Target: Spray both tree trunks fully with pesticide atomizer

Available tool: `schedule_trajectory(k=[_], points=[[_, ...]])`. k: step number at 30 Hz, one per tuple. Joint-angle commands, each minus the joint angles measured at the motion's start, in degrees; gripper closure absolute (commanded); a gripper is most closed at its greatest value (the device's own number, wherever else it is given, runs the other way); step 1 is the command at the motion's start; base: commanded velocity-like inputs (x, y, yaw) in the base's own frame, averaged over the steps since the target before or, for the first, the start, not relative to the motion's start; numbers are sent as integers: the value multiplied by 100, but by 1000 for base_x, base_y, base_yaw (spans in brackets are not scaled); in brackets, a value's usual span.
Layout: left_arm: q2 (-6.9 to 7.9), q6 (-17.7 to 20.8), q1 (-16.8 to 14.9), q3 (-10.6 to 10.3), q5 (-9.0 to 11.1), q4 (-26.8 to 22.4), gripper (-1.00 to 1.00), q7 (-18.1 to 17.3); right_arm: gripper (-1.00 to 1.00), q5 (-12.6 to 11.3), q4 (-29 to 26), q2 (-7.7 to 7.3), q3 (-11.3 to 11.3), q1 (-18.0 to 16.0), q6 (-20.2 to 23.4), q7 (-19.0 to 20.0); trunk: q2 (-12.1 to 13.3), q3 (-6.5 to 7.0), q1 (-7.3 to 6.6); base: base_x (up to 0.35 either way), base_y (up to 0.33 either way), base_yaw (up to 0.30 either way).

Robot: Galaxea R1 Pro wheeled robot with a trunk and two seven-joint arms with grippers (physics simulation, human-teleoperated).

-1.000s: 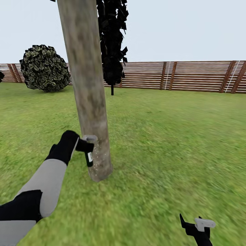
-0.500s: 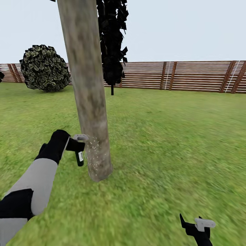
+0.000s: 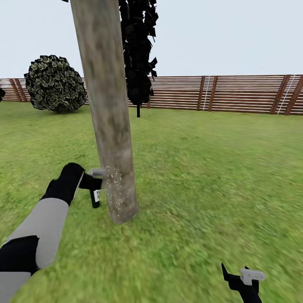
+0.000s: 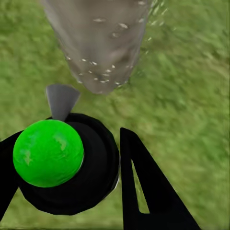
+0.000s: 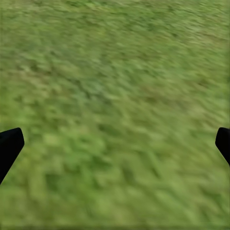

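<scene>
My left gripper [image 3: 96, 182] is clamping the small dark spray bottle [image 3: 95, 198] beside the smooth mottled trunk [image 3: 110, 126], white specks [image 3: 115, 185] dotting it; my right gripper's [image 3: 246, 280] jaws are gaping wide over blurry grass [image 5: 115, 105].

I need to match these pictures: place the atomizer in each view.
Head view: atomizer at lower left, held in the left tool, just left of the trunk base.
Left wrist view: atomizer seen from above, green cap, low in the picture, between dark fingers.
Right wrist view: grass and two dark fingertips.
Shared landmark: the white-specked trunk base.
</scene>
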Motion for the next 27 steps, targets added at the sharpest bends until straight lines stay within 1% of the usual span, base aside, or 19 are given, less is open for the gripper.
schedule_trajectory(k=[1, 3, 4, 6, 10, 13, 15, 18, 19, 21, 23, 24, 25, 26, 27], points=[[40, 4, 4, -4, 49, 4, 100, 2, -100, 0, 0, 0, 0, 0, 0, 0, 0, 0, 0, 0, 0, 0], [70, -21, 85, -23, 26, 11, 100, 30, -100, 0, 0, 0, 0, 0, 0, 0, 0, 0, 0, 0, 0, 0], [54, -49, 292, -28, -6, 21, 100, 43, -100, 0, 0, -1, 1, 0, 0, 0, 0, 0, 0, 0, 0, 0], [24, -82, 602, -41, -15, 30, 100, 49, -100, 0, 0, 1, 0, 0, 0, 0, 0, 0, 0, 0, 0, 0], [7, -97, 987, -36, 36, 43, 100, -7, -100, 0, 0, 2, 3, 0, 0, 0, 0, 0, 0, 0, 0, 0], [6, -98, 1110, -29, 41, 45, 100, -16, -100, 0, 4, 3, 2, 0, 0, 0, 0, 0, 0, 0, 0, 0], [3, -101, 1246, -27, 40, 39, 100, -7, -100, 0, 7, 5, 5, 0, 0, 0, 0, 0, 0, 0, 0, 0], [-4, -219, 1365, -4, 59, 43, 100, 19, -100, 0, 8, 6, 5, 0, 0, 0, 0, 0, 0, 0, 0, 0], [-12, -352, 1396, 14, 167, 48, 100, 48, -100, 0, 9, 7, 7, 0, 0, 0, 0, 0, 0, 0, 0, 0], [-18, -437, 1475, 23, 325, 57, 100, 126, -100, 1, 9, 6, 8, 0, 0, 0, 0, 0, 0, 0, 0, 0], [-49, -477, 1550, 26, 495, 91, 100, 311, -100, 4, 9, 7, 9, 0, 0, 0, 0, 0, 0, 0, 0, 0], [-111, -547, 1597, 26, 657, 170, 100, 487, -100, 6, 9, 7, 9, 0, 0, 1, 0, 0, 0, 0, 0, 0], [-143, -734, 1616, 27, 785, 256, 100, 656, -100, 3, 9, 7, 9, 0, 2, 0, 0, 0, 0, 0, 0, 0], [-170, -1039, 1625, 27, 919, 394, 100, 863, -100, 6, 9, 7, 9, 0, 1, 0, 0, 0, 0, 0, 0, 0], [-182, -1262, 1629, 27, 1029, 522, 100, 1014, -100, 7, 9, 8, 9, 0, 1, 0, 0, 0, 0, 0, 0, 0]])
